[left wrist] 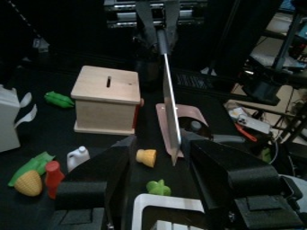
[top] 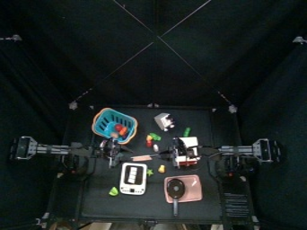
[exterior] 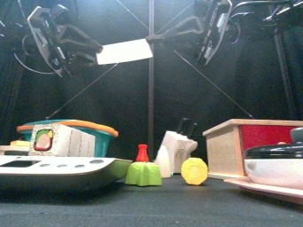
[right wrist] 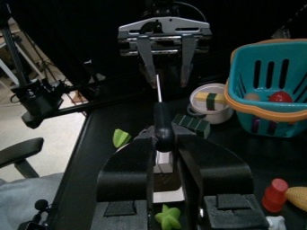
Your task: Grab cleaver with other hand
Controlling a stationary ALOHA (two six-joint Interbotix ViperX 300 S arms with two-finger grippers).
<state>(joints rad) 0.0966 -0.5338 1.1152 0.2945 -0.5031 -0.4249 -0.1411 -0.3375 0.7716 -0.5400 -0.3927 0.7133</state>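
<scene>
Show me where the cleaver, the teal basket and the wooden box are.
cleaver (exterior: 126, 52), front view, flat of the blade
teal basket (right wrist: 274, 85), right wrist view, slatted side wall
wooden box (left wrist: 107, 97), left wrist view, slotted top

We see the cleaver's (exterior: 124, 52) blade as smooth, pale and matt, the box (left wrist: 106, 98) as plain unvarnished wood, the basket (right wrist: 271, 86) as glossy teal plastic, the bench (right wrist: 114, 171) as matt black.

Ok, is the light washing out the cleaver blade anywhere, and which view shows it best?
Front view: the cleaver is broadside on and brightly lit, a plain white patch against the dark, with no surface detail. Left wrist view: it is edge-on, just a thin pale line. Right wrist view: edge-on again, thin and dim. Top view: too small to pick out.
</scene>
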